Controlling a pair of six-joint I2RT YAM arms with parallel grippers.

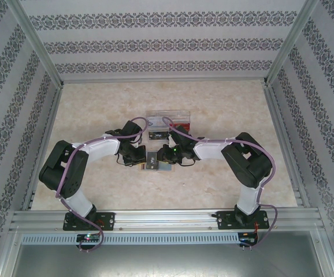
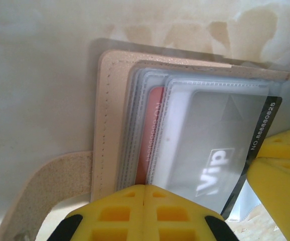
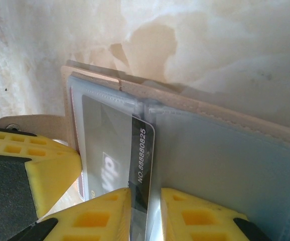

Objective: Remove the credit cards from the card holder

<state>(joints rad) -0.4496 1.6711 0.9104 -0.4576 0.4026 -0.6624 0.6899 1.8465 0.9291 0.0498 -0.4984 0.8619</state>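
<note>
From above, both arms reached in to the middle of the pale marbled surface (image 1: 97, 109), where the card holder (image 1: 153, 164) lay flat between their tips. A clear tray (image 1: 168, 115) sat just behind it, toward the far wall.

In the left wrist view, the left fingers (image 2: 115, 217) were closed tight against each other at the near edge of the card holder (image 2: 110, 100). Whether they pinched any of it I could not tell. The tan cover lay open with its strap trailing to the lower left. Clear sleeves were stacked on it, and a red card (image 2: 154, 135) was tucked in one. A dark card (image 2: 268, 118) marked "Vip" stuck partly out of the top sleeve toward a yellow finger of the other arm (image 2: 280, 170).

In the right wrist view, the right fingers (image 3: 195, 216) were closing on the numbered edge of the dark card (image 3: 142, 150), which was still largely inside its sleeve. The grey-blue inside of the card holder (image 3: 225, 165) spread to the right, and a left finger (image 3: 39, 165) rested at its left edge.
</note>
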